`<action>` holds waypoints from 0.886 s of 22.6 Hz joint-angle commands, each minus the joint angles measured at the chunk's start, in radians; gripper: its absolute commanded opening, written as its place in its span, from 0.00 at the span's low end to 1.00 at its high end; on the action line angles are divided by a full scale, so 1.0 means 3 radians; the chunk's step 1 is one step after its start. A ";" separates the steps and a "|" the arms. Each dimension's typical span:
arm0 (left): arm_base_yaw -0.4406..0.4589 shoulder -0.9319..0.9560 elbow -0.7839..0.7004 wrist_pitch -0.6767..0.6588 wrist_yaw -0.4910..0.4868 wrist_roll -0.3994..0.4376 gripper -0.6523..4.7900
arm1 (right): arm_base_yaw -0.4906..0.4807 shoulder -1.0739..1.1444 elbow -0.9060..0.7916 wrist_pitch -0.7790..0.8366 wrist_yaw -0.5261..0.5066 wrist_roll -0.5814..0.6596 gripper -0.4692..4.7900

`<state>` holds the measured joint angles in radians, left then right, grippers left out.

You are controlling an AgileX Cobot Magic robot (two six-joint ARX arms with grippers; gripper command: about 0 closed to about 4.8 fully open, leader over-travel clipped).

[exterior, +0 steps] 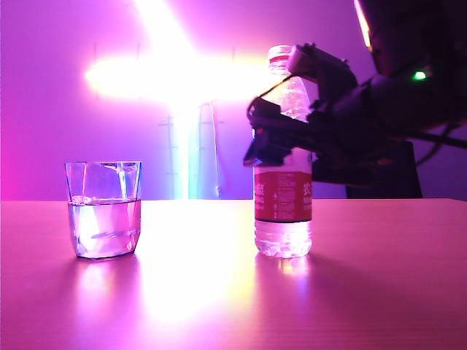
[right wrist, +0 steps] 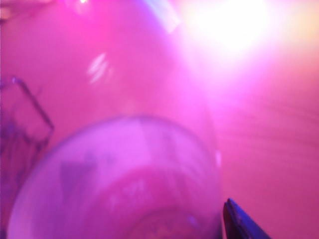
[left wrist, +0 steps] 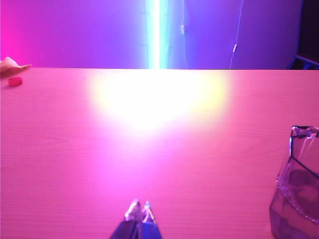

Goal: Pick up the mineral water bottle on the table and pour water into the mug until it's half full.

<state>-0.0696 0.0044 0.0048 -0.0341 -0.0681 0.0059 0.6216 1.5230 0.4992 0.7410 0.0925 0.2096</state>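
Note:
The mineral water bottle (exterior: 283, 211) stands upright on the table (exterior: 219, 292), uncapped, with its red label facing the exterior view. My right gripper (exterior: 281, 135) reaches in from the right and straddles the bottle above the label, with its jaws spread wide. In the right wrist view the bottle (right wrist: 124, 179) fills the picture, blurred, and one dark finger (right wrist: 239, 221) stands just clear of its side. The mug (exterior: 103, 211), a clear faceted glass, stands to the left with water about halfway up. My left gripper (left wrist: 140, 209) hangs low over bare table, shut and empty, with the mug (left wrist: 299, 189) off to one side.
A small red cap (left wrist: 15, 80) lies near the table's far edge in the left wrist view, beside a pale object (left wrist: 10, 63). Bright light strips glare off the tabletop between mug and bottle. The mug (right wrist: 20, 124) shows dimly past the bottle in the right wrist view.

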 commanded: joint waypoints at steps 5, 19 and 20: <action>0.0004 0.0005 0.0014 0.0042 0.0004 -0.0009 0.12 | 0.0120 -0.0435 -0.0392 0.0018 -0.0018 0.0080 1.00; 0.0245 0.0005 0.0014 0.0042 0.0001 -0.0009 0.12 | 0.0128 -0.2015 -0.0890 -0.1090 0.0187 0.0245 1.00; 0.0275 0.0005 0.0014 0.0043 0.0003 -0.0009 0.12 | 0.0127 -0.2127 -0.0890 -0.1170 0.0165 0.0275 1.00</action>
<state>0.0040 0.0044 0.0048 -0.0341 -0.0681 0.0059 0.6586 0.9211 0.2279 0.4194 0.1532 0.2718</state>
